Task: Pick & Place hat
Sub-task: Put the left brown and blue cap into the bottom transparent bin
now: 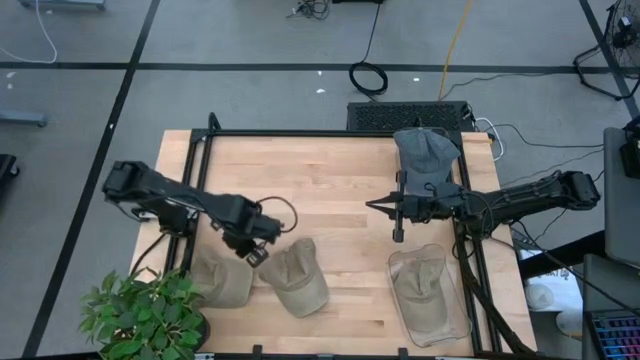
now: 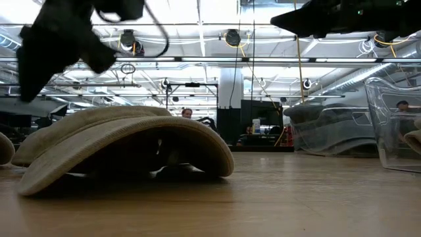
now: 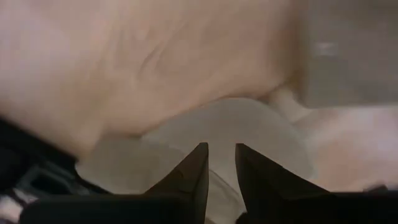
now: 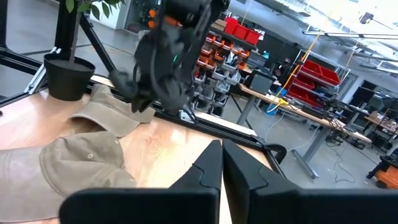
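The left gripper [image 1: 258, 255] hangs above the tabletop [image 1: 330, 180], between two tan hats: one [image 1: 222, 277] beside the potted plant [image 1: 140, 318], the other [image 1: 298, 278] just past the gripper, away from the plant. Its fingers [image 3: 193, 177] stand slightly apart with nothing between them. A clear bin [image 1: 428, 296], well apart from the plant, holds a third tan hat [image 1: 420, 283]. A grey hat [image 1: 425, 152] lies at the far edge. The right gripper [image 1: 398, 233], closed and empty, waits beside the bin.

Two hats [image 1: 296, 277] left (near plant [image 1: 140, 315]), one in bin [image 1: 455, 315]
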